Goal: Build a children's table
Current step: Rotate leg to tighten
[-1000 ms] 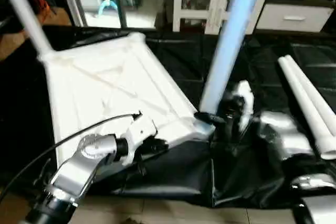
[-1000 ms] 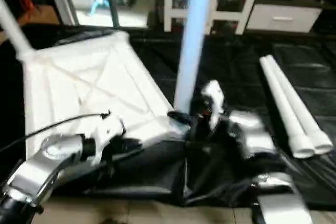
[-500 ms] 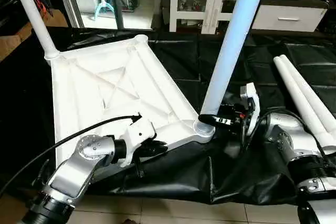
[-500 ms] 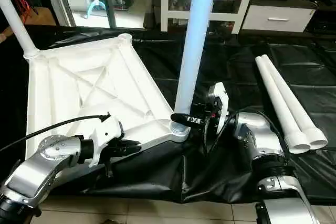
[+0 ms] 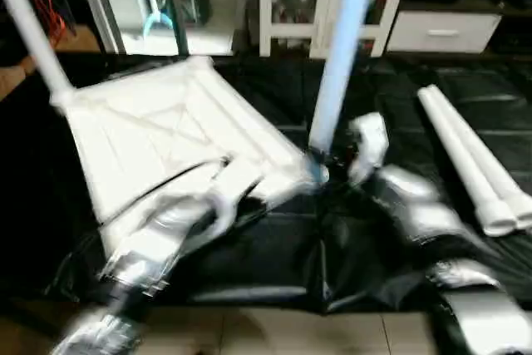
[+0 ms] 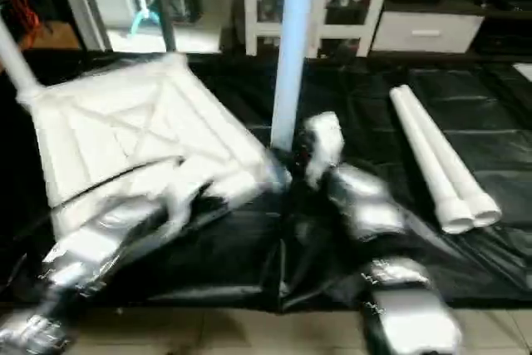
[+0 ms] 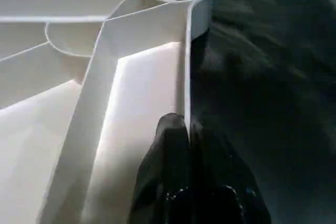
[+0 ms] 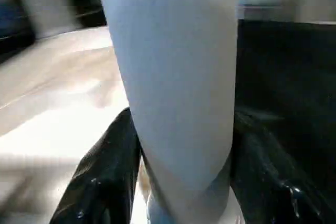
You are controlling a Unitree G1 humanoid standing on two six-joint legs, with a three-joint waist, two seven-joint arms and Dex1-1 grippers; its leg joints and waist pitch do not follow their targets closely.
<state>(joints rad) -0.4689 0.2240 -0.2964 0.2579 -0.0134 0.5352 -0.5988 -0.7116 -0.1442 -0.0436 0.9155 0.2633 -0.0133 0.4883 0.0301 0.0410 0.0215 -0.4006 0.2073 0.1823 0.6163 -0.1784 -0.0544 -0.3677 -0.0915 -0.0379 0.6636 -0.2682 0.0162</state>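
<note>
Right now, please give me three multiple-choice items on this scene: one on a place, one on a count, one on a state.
1. Where do the two loose legs lie?
A. on the black sheet, right of the tabletop
B. on the tabletop
C. on the cabinet

2. How many legs stand upright in corner sockets?
A. none
B. two
C. four

3. How is the tabletop lying?
A. ribbed underside up
B. on its edge
C. smooth side up

Answers: 1 A, they rest side by side on the sheet. 2 B, one at the near corner, one at the far left corner. 3 A, ribs show.
</note>
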